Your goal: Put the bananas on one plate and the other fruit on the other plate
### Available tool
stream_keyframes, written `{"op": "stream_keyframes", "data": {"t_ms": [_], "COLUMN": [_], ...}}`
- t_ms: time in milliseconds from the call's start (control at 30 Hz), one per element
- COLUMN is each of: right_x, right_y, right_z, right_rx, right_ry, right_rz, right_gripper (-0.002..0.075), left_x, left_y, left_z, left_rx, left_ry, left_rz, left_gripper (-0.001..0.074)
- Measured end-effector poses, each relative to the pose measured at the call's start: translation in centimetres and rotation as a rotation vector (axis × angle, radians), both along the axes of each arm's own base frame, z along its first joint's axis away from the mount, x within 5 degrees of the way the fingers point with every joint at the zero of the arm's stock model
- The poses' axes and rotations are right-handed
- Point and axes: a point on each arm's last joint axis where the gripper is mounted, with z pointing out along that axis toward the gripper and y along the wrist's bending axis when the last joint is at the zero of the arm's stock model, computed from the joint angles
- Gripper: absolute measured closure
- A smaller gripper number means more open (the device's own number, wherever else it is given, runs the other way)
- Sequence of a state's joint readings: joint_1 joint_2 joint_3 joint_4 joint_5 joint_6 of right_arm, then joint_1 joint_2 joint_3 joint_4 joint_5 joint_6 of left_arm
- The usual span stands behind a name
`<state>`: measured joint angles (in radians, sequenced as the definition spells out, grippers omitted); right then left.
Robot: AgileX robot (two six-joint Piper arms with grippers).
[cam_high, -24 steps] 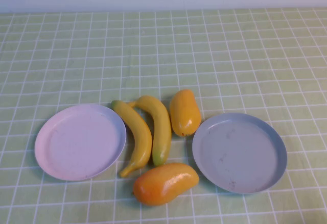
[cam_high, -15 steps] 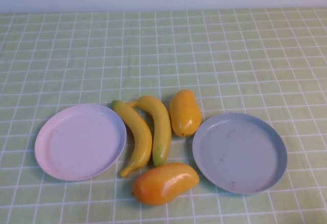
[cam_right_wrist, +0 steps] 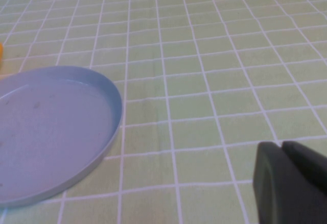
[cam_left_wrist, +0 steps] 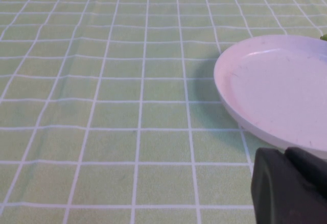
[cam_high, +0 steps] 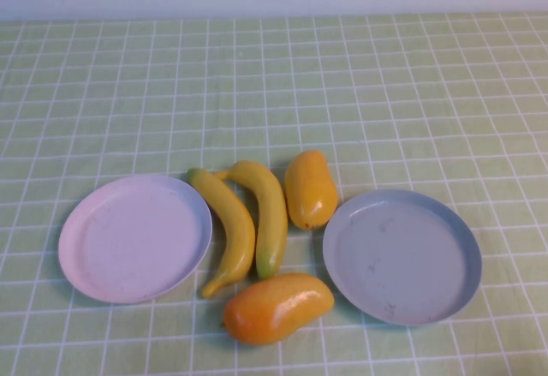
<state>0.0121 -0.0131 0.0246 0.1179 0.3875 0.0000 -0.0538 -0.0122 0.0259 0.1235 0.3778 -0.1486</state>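
My left gripper (cam_left_wrist: 291, 185) hangs low over the green checked tablecloth (cam_high: 385, 93), just beside the near rim of the pink plate (cam_high: 134, 237). Only a dark corner of it shows in my left wrist view, but its fingers are pressed together and hold nothing. My right gripper (cam_right_wrist: 294, 183) sits the same way on the other side, near the grey-blue plate (cam_high: 402, 256) but apart from it, its fingers also pressed together on nothing. Neither arm shows in the high view.

Both plates lie bare on the cloth, the pink one to my left and the grey-blue one to my right. Between them rest the fruits. The two bananas (cam_high: 248, 222) lie side by side, touching along their length, the right one's stem end pointing away from me, the left one's towards me; the left one runs just beside the pink plate's rim, perhaps touching it, though I cannot be sure from this angle. One mango (cam_high: 310, 189) stands lengthwise right of the bananas, near the grey-blue plate's rim. The other mango (cam_high: 276, 307) lies crosswise nearer to me, just below the bananas' tips.
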Motion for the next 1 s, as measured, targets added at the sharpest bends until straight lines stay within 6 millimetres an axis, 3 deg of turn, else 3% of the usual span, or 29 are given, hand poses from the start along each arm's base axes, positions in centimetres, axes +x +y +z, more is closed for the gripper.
{"op": "stream_keyframes", "data": {"t_ms": [300, 600, 800, 1000], "right_x": [0.0, 0.0, 0.0, 0.0], "right_y": [0.0, 0.0, 0.0, 0.0], "right_z": [0.0, 0.0, 0.0, 0.0], "right_rx": [0.0, 0.0, 0.0, 0.0], "right_ry": [0.0, 0.0, 0.0, 0.0], "right_rz": [0.0, 0.0, 0.0, 0.0], "right_gripper": [0.0741, 0.0741, 0.0741, 0.0741], "left_x": [0.1, 0.4, 0.4, 0.4], "left_y": [0.0, -0.4, -0.4, -0.4], "left_z": [0.2, 2.0, 3.1, 3.4], "left_rx": [-0.015, -0.163, -0.44, -0.442], "left_ry": [-0.022, -0.214, -0.326, -0.356], "left_rz": [-0.001, -0.009, 0.009, 0.003], "left_gripper": [0.0733, 0.0733, 0.0733, 0.0733]}}
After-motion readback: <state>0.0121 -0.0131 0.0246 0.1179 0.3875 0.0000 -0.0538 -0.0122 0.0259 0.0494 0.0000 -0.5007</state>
